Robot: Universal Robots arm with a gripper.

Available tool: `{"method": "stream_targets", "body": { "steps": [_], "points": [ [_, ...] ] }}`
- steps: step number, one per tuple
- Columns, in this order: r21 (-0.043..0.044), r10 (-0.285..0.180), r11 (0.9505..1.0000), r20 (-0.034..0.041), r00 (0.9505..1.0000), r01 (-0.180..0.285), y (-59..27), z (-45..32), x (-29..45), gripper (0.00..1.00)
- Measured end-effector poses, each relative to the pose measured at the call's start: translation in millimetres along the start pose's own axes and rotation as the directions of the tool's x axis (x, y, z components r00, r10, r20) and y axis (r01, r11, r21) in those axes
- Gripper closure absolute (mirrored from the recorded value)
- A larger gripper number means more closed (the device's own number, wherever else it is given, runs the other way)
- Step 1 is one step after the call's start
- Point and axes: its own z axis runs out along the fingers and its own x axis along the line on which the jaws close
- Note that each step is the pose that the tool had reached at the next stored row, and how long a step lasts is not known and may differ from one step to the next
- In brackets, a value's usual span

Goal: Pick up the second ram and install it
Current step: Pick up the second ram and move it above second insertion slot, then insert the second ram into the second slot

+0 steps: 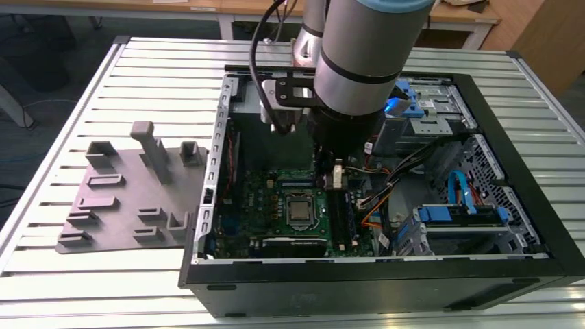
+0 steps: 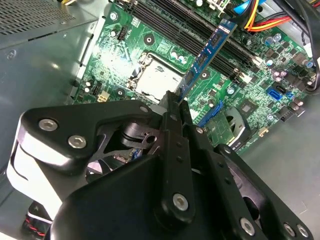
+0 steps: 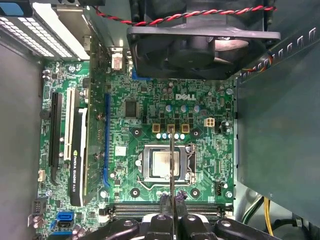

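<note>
Over the green board [image 3: 200,115] inside the open case [image 1: 366,291], the ram [image 2: 207,55] stands on edge, pinched between the narrow fingers of the gripper [image 2: 175,102], near the processor socket [image 3: 165,165] and memory slots [image 2: 165,22]. A grey tray [image 1: 119,205] lies on the table [image 1: 82,291], to the exterior view's left of the case.

Lab or workshop — slatted metal bench [image 1: 137,68], computer case [image 1: 366,288] (lying open), wooden desks [image 1: 457,17] behind
</note>
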Motion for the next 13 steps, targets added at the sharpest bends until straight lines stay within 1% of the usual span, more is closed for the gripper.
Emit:
{"method": "stream_targets", "body": {
  "steps": [9, 11, 13],
  "points": [
    [0.0001, 0.003, 1.0000, 0.0003, 1.0000, -0.003, 0.0, 0.2, 0.0, 0.89],
    [0.0011, 0.021, 0.9998, 0.0012, 0.9998, -0.021, -0.1, 0.2, 0.0, 0.89],
    [0.0024, 0.051, 0.9987, 0.0028, 0.9987, -0.051, -0.1, 0.3, 0.0, 0.89]
  ]
}}
